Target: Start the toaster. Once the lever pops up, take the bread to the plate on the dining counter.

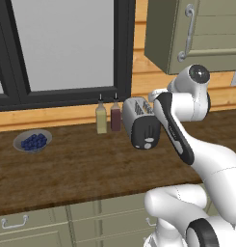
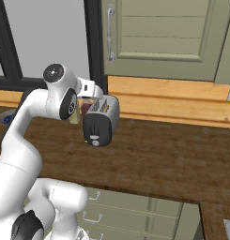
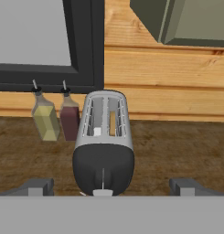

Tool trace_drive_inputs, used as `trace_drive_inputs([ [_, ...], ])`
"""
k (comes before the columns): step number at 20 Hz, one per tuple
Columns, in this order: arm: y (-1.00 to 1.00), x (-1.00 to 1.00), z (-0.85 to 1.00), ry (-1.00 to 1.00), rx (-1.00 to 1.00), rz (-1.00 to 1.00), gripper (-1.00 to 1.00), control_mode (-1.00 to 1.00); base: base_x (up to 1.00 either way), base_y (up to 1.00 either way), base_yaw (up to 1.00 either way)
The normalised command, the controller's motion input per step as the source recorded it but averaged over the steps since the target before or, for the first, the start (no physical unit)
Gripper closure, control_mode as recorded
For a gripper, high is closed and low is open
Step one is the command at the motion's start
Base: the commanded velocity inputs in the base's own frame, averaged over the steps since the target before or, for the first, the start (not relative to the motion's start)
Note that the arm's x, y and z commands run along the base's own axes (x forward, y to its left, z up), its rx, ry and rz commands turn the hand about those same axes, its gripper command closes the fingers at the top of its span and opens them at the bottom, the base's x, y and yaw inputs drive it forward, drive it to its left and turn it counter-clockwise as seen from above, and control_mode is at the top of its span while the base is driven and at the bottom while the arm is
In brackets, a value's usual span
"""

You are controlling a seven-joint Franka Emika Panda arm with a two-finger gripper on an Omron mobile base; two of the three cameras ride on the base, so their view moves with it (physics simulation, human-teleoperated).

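Note:
The silver toaster (image 3: 104, 137) stands on the wooden worktop (image 1: 71, 169) with its black end panel toward me, also seen as the toaster (image 1: 141, 123) and the toaster (image 2: 101, 121). A tan slice of bread (image 3: 113, 122) sits low in its right slot. The pale lever (image 3: 103, 192) shows at the foot of the panel's vertical slot. My gripper (image 3: 111, 186) hovers just in front of and above that panel, open, its fingertips (image 3: 38, 185) spread wider than the toaster with nothing between them. The plate and the dining counter are out of view.
Two bottles, yellow-green (image 1: 101, 118) and dark red (image 1: 115, 116), stand left of the toaster against the wall. A grey bowl of blueberries (image 1: 32, 141) sits far left. A wall cabinet (image 1: 196, 34) hangs above the arm. Drawers (image 1: 37, 224) run below the worktop.

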Motion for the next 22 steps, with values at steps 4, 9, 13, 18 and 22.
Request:
trace_drive_inputs([
  [4,0.00,0.00,0.00,0.00,0.00,0.00,-1.00,-1.00,0.00,0.00,0.00],
  [9,0.00,0.00,0.00,0.00,0.00,0.00,-1.00,-1.00,0.00,0.00,0.00],
  [13,0.00,0.00,0.00,0.00,0.00,0.00,-1.00,-1.00,0.00,0.00,0.00],
  [18,0.00,0.00,0.00,0.00,0.00,0.00,-1.00,-1.00,0.00,0.00,0.00],
  [22,0.00,0.00,0.00,0.00,0.00,0.00,-1.00,-1.00,0.00,0.00,0.00],
])
